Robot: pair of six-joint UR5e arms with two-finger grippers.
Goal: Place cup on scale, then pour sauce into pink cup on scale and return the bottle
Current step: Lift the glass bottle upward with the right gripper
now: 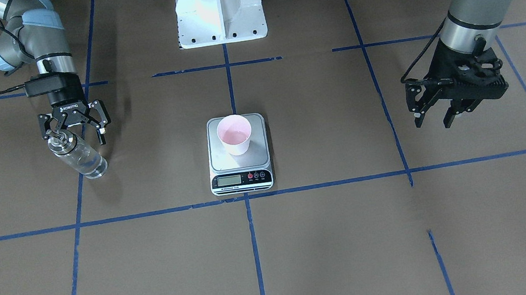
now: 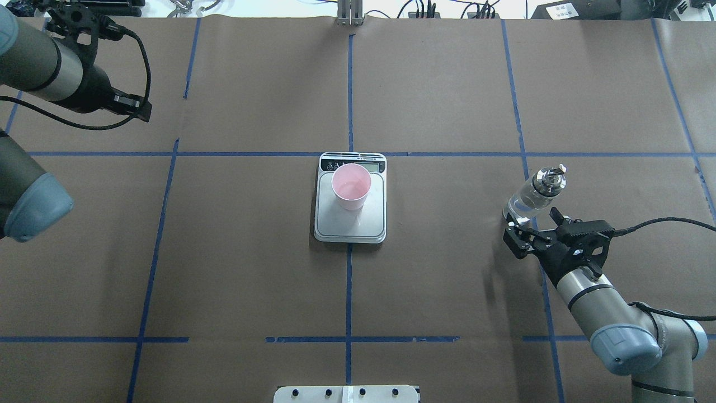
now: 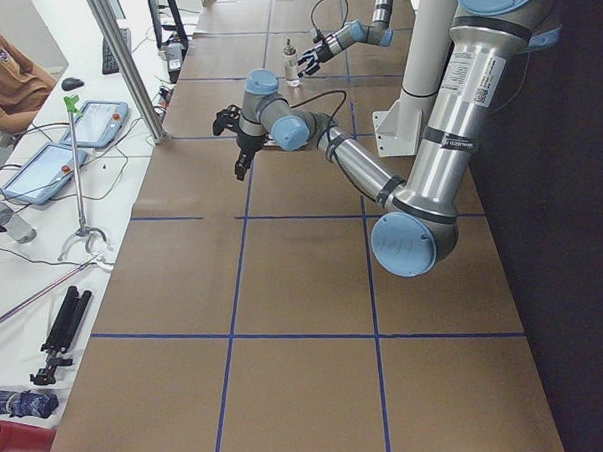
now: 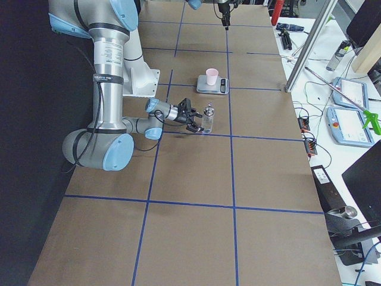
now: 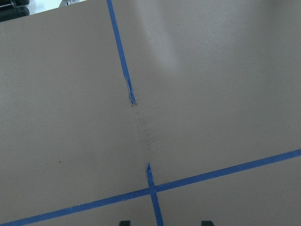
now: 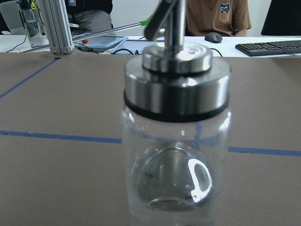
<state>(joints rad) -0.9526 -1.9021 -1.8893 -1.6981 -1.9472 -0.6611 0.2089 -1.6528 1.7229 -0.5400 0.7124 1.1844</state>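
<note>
The pink cup (image 1: pixel 235 133) stands upright on the scale (image 1: pixel 241 173) at the table's middle; both also show in the overhead view, the cup (image 2: pixel 351 186) on the scale's platform (image 2: pixel 349 229). The clear glass bottle (image 1: pixel 80 159) with its silver cap stands on the table with clear liquid in its lower part. It fills the right wrist view (image 6: pixel 176 141). My right gripper (image 1: pixel 73 136) is open, low and close behind the bottle (image 2: pixel 531 196), not holding it. My left gripper (image 1: pixel 437 117) is open and empty, raised far from the scale; its fingertips (image 5: pixel 124 222) stand apart.
The robot's white base (image 1: pixel 219 11) stands behind the scale. Blue tape lines (image 1: pixel 253 250) cross the brown table. Tablets (image 3: pixel 53 162), cables and tools lie on a white bench beyond the table's far edge, where a person sits (image 6: pixel 216 16).
</note>
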